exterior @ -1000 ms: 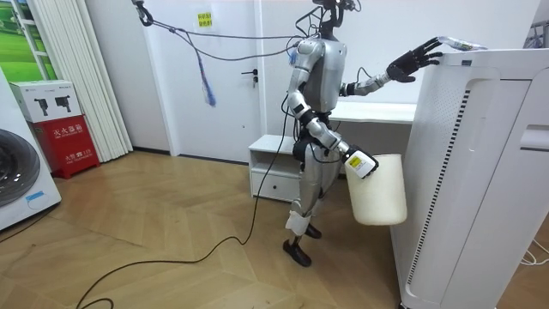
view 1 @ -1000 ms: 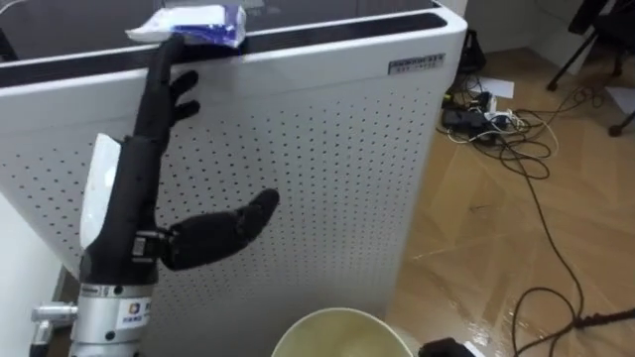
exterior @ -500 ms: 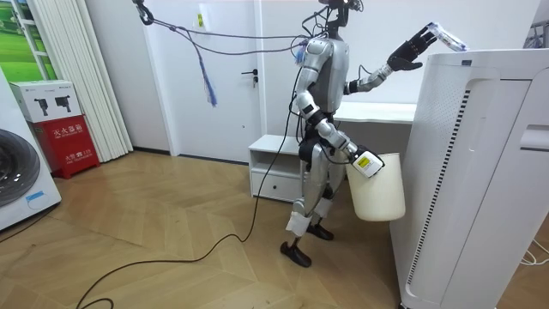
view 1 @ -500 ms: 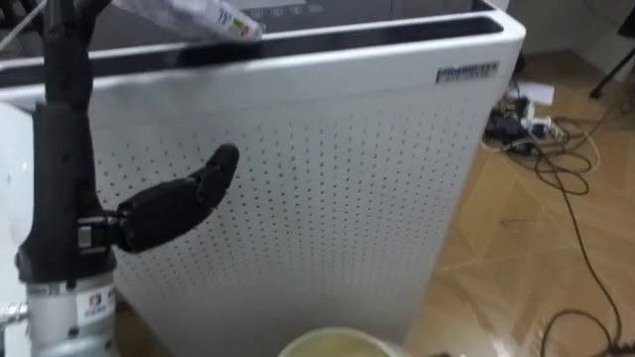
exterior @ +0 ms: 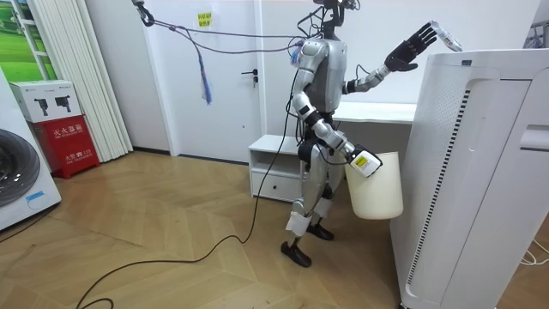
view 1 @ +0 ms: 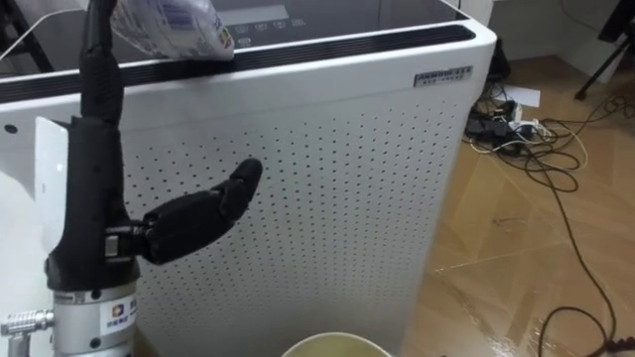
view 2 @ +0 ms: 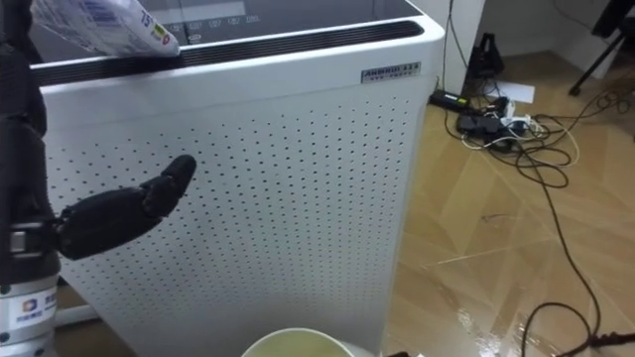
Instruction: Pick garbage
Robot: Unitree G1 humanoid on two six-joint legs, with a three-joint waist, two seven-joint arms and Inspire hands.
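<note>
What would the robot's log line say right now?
left hand: raised, fingers straight, wrapper at fingertips | wrapper: above white appliance top | bin: at right hand

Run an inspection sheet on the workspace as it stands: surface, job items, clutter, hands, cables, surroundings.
Surface: white perforated air purifier with a dark top panel; wood floor.
Job's things: blue-and-white wrapper held up over the purifier's top edge; cream bin low beside the purifier.
Clutter: nothing seen.
Hands: left hand raised, fingers straight, thumb out, wrapper at its fingertips; right hand low at the bin's rim.
Cables: tangle of cables with a power strip on the floor, right of the purifier.
Surroundings: washing machine, red box, white cabinet, door.
</note>
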